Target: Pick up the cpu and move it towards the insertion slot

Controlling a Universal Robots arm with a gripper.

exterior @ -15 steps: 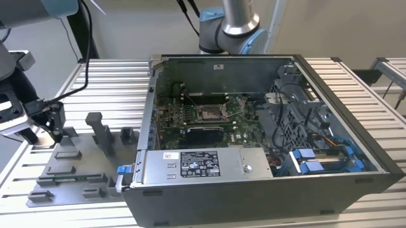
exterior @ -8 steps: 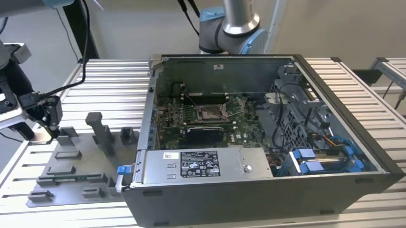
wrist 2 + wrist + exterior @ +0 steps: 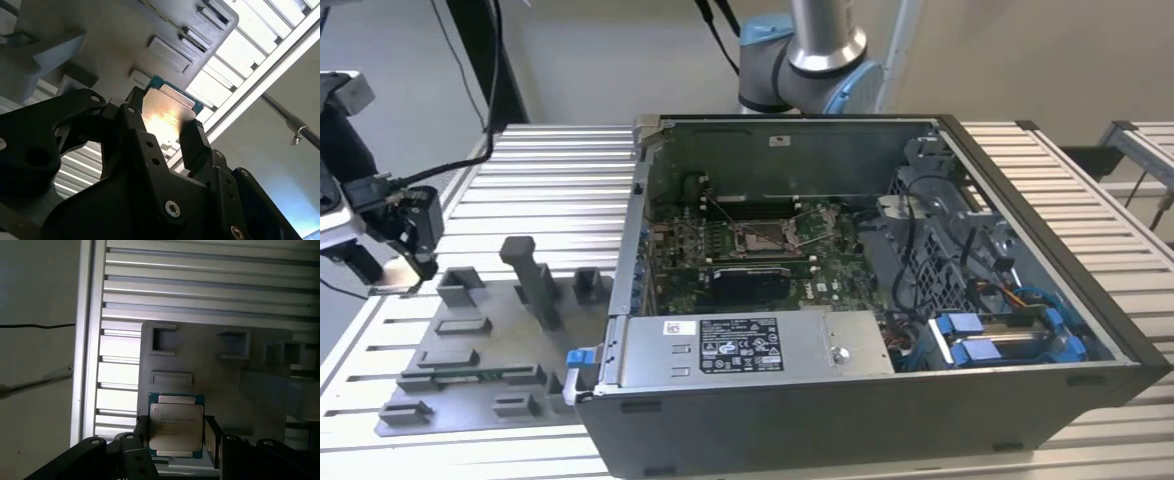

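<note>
Between the pincer's [image 3: 176, 436] fingers, the cpu [image 3: 176, 422] is sitting clamped by its edges, hanging over the grey fixture plate [image 3: 215, 380]. The insertion slot [image 3: 765, 237] is lying well apart from the pincer, inside the PC case [image 3: 854, 425], twd the exterior view's right.

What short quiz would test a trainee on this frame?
1. True or false: the pincer is shut on the cpu.
2. In the exterior view, the insertion slot lies: A) inside the open computer case; B) outside it; C) in the pincer.
3. Fill in: in the exterior view, the pincer is off toward that view's ____ of the case.
Key: 1 true; 2 A; 3 left.
</note>
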